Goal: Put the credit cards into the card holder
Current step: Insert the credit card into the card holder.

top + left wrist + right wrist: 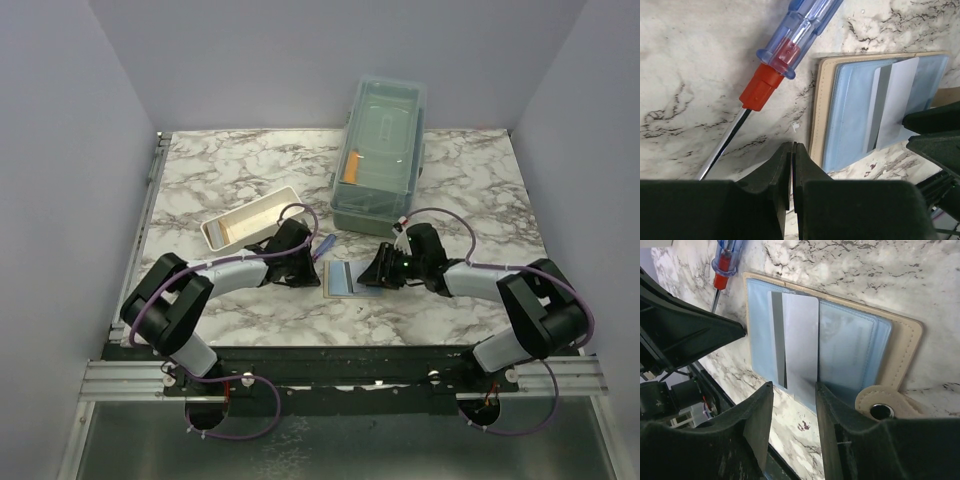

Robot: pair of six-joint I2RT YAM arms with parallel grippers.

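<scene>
The card holder lies open on the marble table, tan edge and light blue lining up. It shows in the left wrist view and the right wrist view. A silver-grey credit card lies across the lining and ends at about the near edge; it also shows in the left wrist view. A darker grey strip lies beside it. My right gripper is open, its jaws on either side of the card's near end. My left gripper is shut and empty, right beside the holder's tan edge. No orange-yellow card shows.
A red-and-blue-handled screwdriver lies just beyond the holder's left edge. A white tray stands behind the left arm. A large clear lidded box stands at the back centre with an orange stick-shaped object inside.
</scene>
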